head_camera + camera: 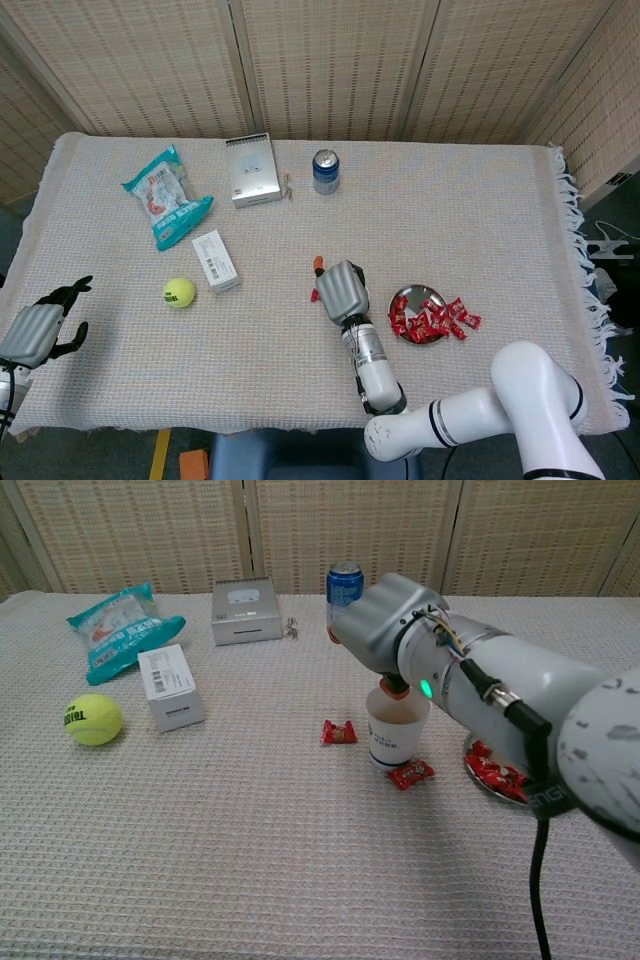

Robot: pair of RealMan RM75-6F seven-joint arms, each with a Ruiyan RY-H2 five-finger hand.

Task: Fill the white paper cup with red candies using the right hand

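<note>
The white paper cup (395, 730) stands upright mid-table. My right hand (385, 640) hovers right over it, back toward the chest camera, with one orange fingertip (398, 688) dipping to the cup's rim. I see no candy in its fingers. In the head view the right hand (340, 290) hides the cup. One red candy (339, 732) lies left of the cup and another red candy (411, 773) lies at its foot. The steel plate (420, 300) of red candies sits to the right. My left hand (40, 330) rests empty at the table's near-left edge.
A tennis ball (93, 720), a white box (170, 686), a teal snack bag (122, 625), a grey box (246, 611) and a blue can (344, 583) lie left of and behind the cup. Several candies (465, 318) spill off the plate's right side.
</note>
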